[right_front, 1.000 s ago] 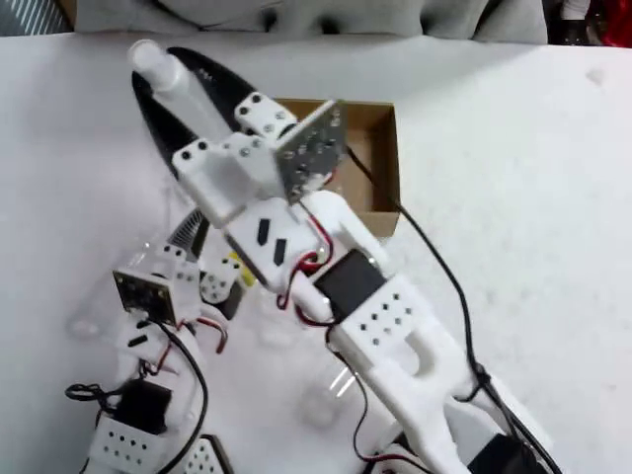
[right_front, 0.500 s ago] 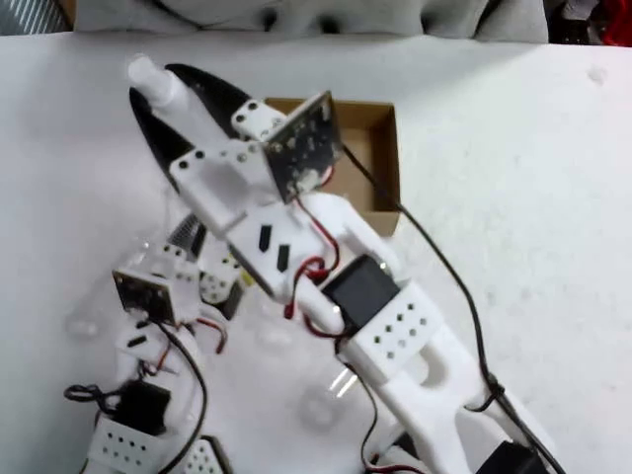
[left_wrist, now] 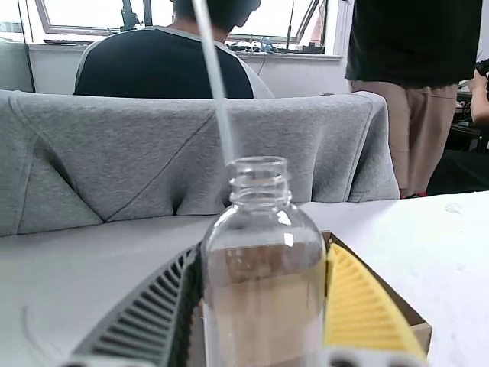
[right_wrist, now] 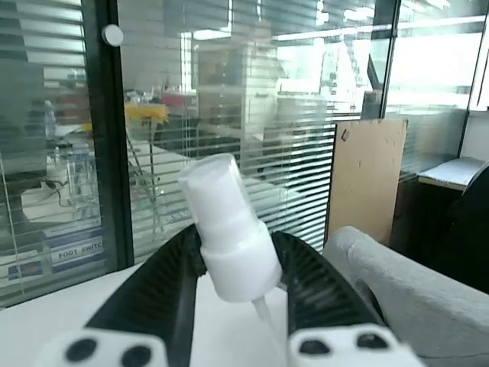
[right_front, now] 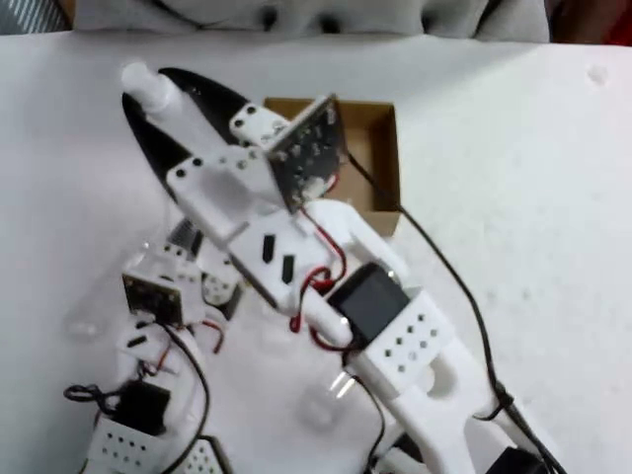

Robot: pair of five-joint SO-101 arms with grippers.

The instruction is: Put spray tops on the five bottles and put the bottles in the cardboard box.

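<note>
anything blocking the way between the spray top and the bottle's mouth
Nothing visible does. The bottle has an open, uncapped neck, and the thin tube of the spray top reaches its rim.

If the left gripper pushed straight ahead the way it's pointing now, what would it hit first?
Probably nothing on the white table. Past the clear bottle that the left gripper holds, the grey padded backrest comes first. The cardboard box sits off beside it; depth unclear.

The right gripper sits at eleven o'clock, its black fingers clamped round a white spray top — near the cardboard box at twelve to one. The left arm stands at eight o'clock on the white table.
</note>
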